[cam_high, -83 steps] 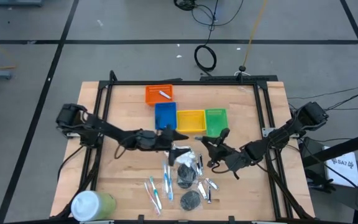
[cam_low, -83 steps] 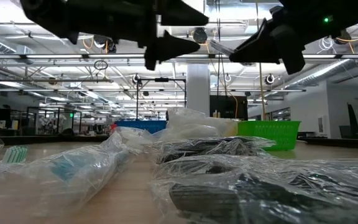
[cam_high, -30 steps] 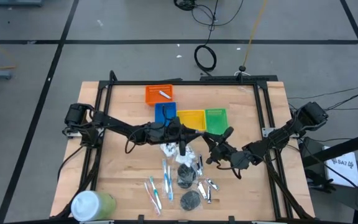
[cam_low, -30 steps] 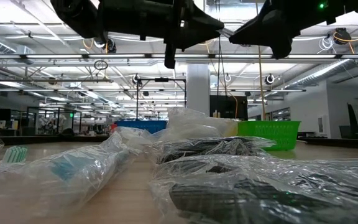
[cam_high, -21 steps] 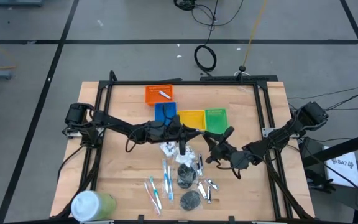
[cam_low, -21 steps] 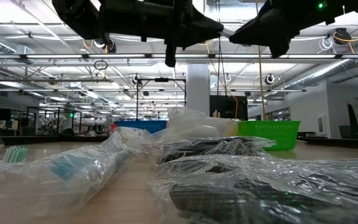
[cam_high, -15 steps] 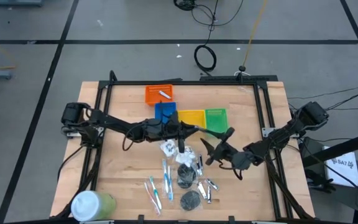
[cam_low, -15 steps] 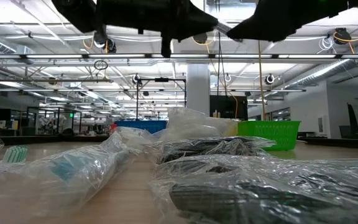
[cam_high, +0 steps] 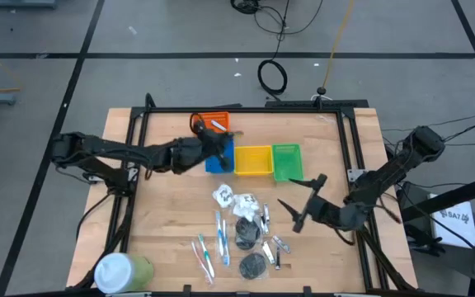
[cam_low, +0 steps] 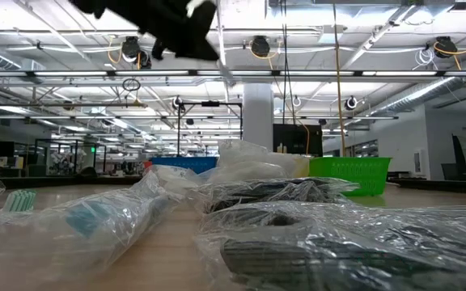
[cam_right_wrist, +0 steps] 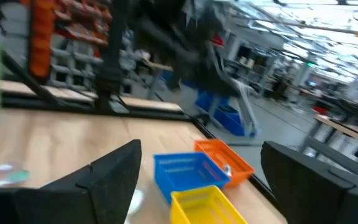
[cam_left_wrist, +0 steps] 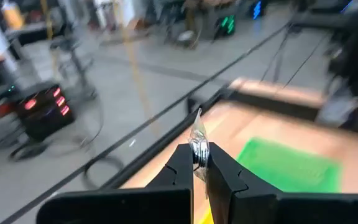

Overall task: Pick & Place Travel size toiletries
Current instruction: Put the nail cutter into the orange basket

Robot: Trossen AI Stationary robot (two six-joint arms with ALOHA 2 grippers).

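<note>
The left gripper [cam_left_wrist: 196, 163], jaws pinching 1 silvery stick [cam_left_wrist: 197, 138], hangs over the orange tray [cam_high: 211, 124] and blue tray [cam_high: 218, 154] (the right gripper [cam_high: 300, 205], jaws spread, waits beside the toiletries pile [cam_high: 242, 224]).

We can read no text, label, brand or number anywhere except some partly legible print on the white sheet beside the table. Every lit sign in the room is illegible.

Bright, even ceiling strip lights [cam_low: 314, 74] fill the room; shadows on the wooden table [cam_high: 171, 206] are soft and faint. Both wrist views are motion-blurred. In the low view, the nearest plastic wrappers [cam_low: 330, 242] below those lights are out of focus and glinting.
</note>
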